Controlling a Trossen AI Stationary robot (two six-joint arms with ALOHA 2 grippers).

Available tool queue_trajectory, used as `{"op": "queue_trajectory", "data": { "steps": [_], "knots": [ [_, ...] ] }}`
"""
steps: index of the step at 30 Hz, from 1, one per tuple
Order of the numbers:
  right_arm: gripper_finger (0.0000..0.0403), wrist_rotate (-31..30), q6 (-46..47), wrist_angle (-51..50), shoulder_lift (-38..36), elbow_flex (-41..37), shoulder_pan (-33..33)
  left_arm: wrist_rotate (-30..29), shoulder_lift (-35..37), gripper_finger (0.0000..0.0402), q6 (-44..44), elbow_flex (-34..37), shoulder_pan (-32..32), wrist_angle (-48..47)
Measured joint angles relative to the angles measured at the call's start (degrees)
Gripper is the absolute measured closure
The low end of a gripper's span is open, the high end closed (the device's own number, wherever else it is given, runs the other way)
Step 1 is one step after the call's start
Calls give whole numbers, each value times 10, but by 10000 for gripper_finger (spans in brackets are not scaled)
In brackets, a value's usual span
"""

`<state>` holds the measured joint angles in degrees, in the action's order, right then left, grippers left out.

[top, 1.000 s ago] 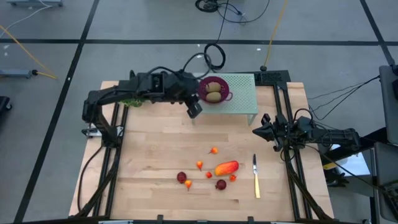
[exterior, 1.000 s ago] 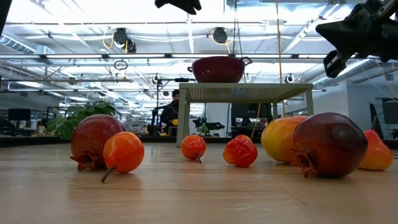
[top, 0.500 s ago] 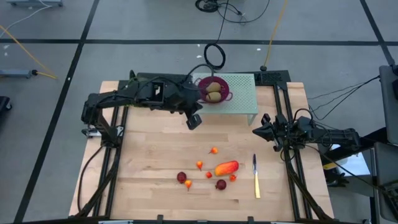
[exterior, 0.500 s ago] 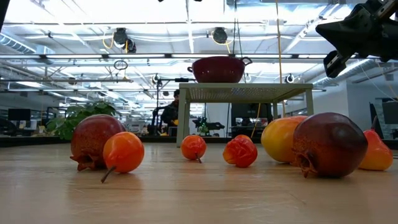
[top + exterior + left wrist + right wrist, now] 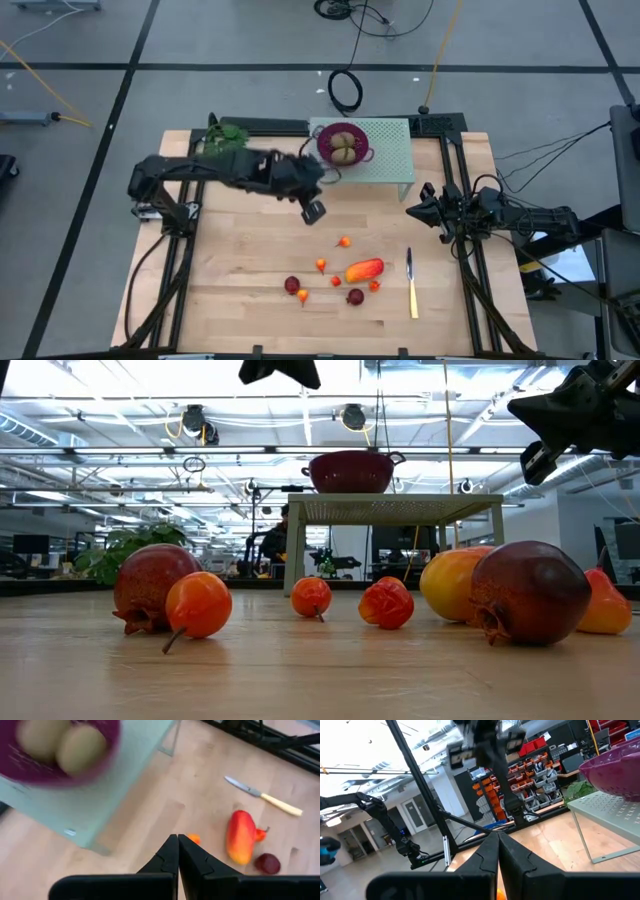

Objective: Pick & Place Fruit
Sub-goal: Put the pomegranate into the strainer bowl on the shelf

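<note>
Looking straight down from the high view, the left gripper is hanging over the bare tabletop with its jaws pressed together and holding nothing. The fruit still to be moved is lying toward the near edge from it: a long orange-red piece, two dark red balls and several tiny orange ones. The long piece is lying roughly across the tabletop, tilted a little. Two olive-brown ovals are already sitting in the purple bowl on the pale green stand. The right gripper is waiting at the right edge, jaws likewise closed and empty. Neither is near the fruit; I judge the left arm to be the one at work, since it is out over the middle.

Turning to the low view, the fruit is resting in a row on the wood, the bowl is standing on its stand behind, and a person is sitting far off in the room.

Turning to the left wrist view, the closed jaws are pointing almost at a tiny orange piece, with the long piece and a knife just beyond.

Turning to the right wrist view, the jaws are touching each other. No readable writing is showing anywhere.
</note>
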<state>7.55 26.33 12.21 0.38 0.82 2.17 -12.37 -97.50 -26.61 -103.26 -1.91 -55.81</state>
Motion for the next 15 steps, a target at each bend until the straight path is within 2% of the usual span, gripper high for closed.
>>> {"op": "queue_trajectory", "data": {
  "steps": [6,15],
  "knots": [
    [399,0,-4,0,0,0,0,1,1,398,-120,75,-43,38],
    [399,0,-16,0,0,0,0,-8,1,399,-313,118,-104,27]
  ]
}}
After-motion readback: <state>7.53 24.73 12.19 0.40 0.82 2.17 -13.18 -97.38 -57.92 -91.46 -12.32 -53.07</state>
